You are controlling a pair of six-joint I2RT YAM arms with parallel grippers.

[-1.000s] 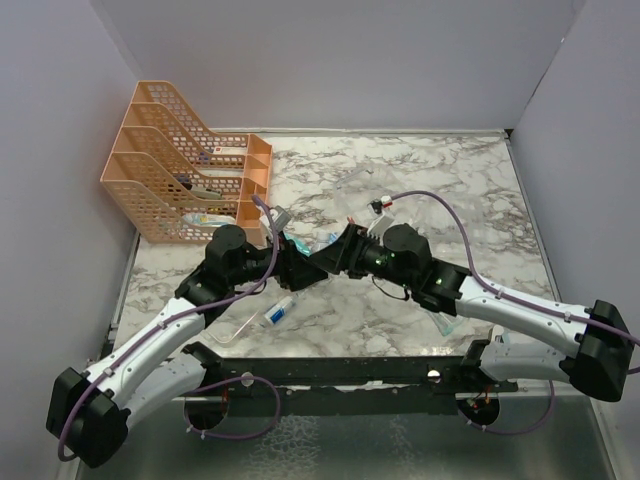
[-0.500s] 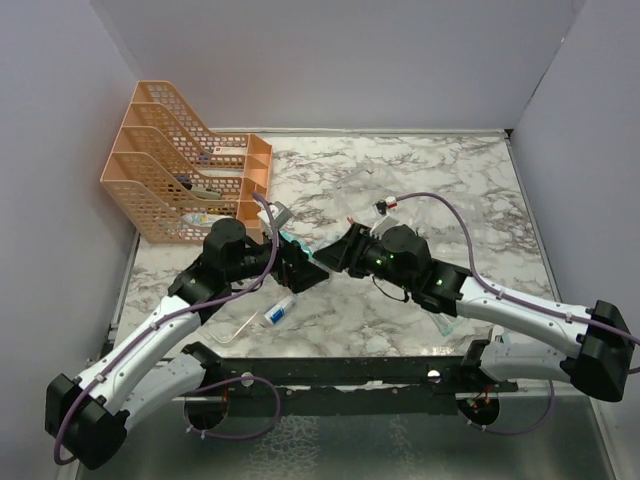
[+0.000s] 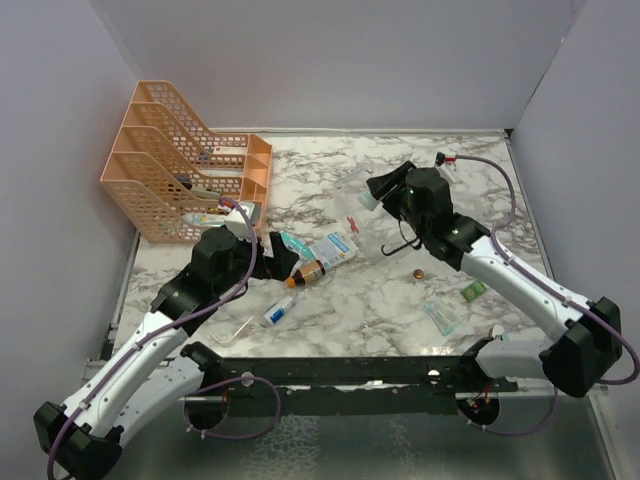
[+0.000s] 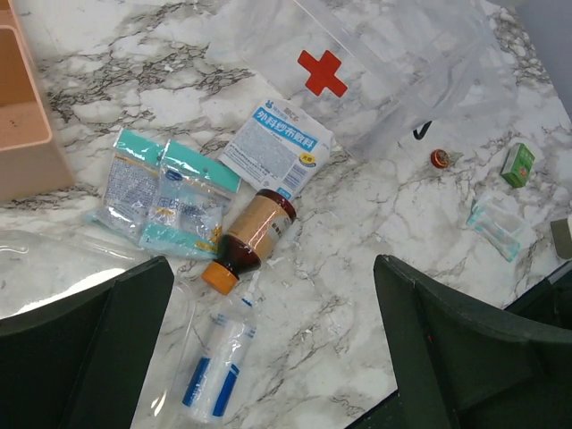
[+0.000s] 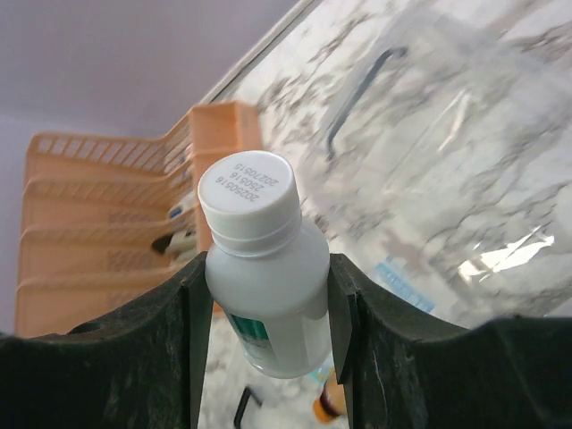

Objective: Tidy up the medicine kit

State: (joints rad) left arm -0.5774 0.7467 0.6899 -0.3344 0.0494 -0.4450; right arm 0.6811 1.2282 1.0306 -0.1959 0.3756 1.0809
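Your right tool [image 5: 268, 299] is partly closed on a white bottle [image 5: 255, 223], with one finger on each side of its body and the white cap pointing up and back toward the wrist. It hangs over the far middle of the table [image 3: 340, 310]. The medicine kit [image 4: 384, 71] lies on the table below and just beyond it. In the right wrist view you see the clear box and its black handle [image 5: 357, 89] behind the bottle. You cannot tell whether the kit's lid is open.

Your left tool [image 4: 273, 268] is spread wide and holds nothing. It hovers over loose supplies: a brown bottle [image 4: 252, 234] with an orange cap, two teal sachets [image 4: 165, 192], a blue-and-white packet [image 4: 275, 147] and a bagged tube [image 4: 214, 380]. Seen from this tool, the kit, marked with a red cross [image 4: 322, 71], sits farther out and to the right, well apart from its fingers. The packet lies just beside the kit's near edge.
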